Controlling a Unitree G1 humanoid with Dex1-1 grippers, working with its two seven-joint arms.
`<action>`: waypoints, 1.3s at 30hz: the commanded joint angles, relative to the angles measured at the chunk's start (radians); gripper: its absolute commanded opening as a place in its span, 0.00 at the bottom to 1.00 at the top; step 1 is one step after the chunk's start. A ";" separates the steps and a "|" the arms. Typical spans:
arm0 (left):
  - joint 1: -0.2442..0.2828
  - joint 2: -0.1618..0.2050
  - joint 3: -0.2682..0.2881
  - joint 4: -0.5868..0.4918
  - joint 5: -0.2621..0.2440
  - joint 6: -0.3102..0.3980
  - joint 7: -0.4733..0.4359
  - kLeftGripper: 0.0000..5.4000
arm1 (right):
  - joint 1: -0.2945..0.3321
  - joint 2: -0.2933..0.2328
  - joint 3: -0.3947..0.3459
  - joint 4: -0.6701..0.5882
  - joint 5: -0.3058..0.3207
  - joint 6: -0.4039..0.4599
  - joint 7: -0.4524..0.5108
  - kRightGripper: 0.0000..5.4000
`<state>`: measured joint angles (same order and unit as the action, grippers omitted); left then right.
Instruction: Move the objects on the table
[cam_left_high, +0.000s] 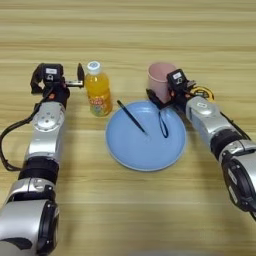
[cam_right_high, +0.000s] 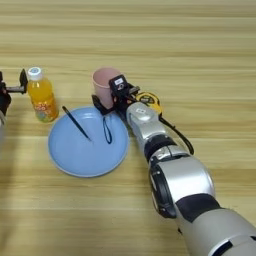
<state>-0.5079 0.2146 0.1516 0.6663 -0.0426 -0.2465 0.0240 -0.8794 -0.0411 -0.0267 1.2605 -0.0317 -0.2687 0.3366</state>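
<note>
Left eye view: right claw (cam_left_high: 161, 100) beside pink cup (cam_left_high: 160, 80), grip state unclear.

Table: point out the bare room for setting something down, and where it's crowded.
Free: the table beyond the bottle and pink cup; the near strip below the blue plate, between both arms. Crowded: left gripper by the bottle; right gripper, cup, tape measure at the plate's far right rim.

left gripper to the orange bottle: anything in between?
Nothing visible. The left gripper sits open just left of the small white-capped orange-drink bottle, one black finger right next to its shoulder, with only bare light wooden table around. The round blue plate lies to the bottle's right, outside that gap.
</note>
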 joint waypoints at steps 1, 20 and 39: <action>-0.002 -0.003 -0.007 -0.006 0.013 0.007 0.005 1.00 | -0.003 -0.001 -0.022 -0.014 0.021 0.008 0.017 1.00; -0.004 -0.009 -0.011 -0.006 0.016 0.007 0.013 1.00 | 0.093 -0.025 -0.031 -0.099 0.038 0.047 0.068 1.00; -0.010 -0.014 -0.020 0.003 0.019 0.005 0.024 1.00 | 0.332 -0.079 -0.019 -0.480 0.064 0.108 0.090 1.00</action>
<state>-0.5081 0.2069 0.1396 0.6669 -0.0399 -0.2466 0.0445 -0.5705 -0.1097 -0.0468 0.8197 0.0218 -0.1869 0.4236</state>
